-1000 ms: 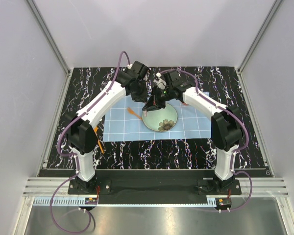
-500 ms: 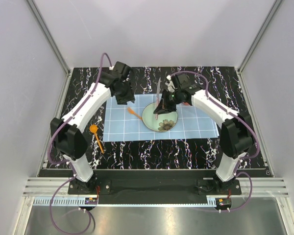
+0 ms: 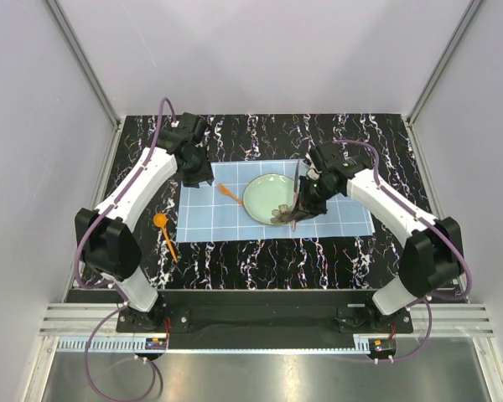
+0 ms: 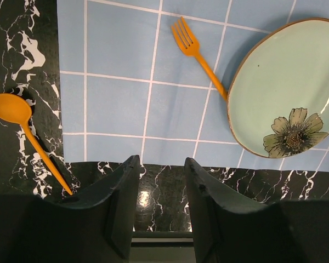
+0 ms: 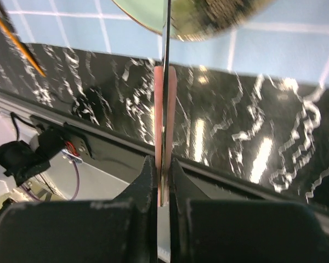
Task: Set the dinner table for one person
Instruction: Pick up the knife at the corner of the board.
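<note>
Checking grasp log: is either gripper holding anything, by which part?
Right gripper holds a knife by the end of its pink handle. Left gripper is open and empty.

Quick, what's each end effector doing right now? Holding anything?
Left end effector: open, holding nothing.
Right end effector: closed on a pink-handled knife.

Plain pale grey walls (image 3: 268,50), aluminium corner rails (image 3: 82,60)
</note>
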Available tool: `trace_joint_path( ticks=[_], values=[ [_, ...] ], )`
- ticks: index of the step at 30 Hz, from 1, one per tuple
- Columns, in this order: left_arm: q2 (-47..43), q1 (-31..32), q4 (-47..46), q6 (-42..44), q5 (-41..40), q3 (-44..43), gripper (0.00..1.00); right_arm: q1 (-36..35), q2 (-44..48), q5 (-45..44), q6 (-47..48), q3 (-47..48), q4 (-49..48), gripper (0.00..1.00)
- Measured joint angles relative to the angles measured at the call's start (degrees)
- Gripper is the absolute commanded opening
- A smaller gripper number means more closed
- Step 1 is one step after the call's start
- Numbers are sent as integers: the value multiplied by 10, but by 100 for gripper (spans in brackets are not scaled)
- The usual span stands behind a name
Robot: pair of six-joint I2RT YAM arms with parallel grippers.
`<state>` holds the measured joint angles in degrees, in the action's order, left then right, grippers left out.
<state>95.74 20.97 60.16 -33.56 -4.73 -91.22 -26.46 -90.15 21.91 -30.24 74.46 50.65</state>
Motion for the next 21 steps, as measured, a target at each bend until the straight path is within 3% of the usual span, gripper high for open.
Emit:
trace_joint_path(
  ticks=[9,21],
  values=[
    [-31,-3,4,27,2,1,42,0,75,-54,-27,-86,74,0],
    [-49,-3,9,35,21,40,42,0,45,-101,2,-117,132,0]
  ],
)
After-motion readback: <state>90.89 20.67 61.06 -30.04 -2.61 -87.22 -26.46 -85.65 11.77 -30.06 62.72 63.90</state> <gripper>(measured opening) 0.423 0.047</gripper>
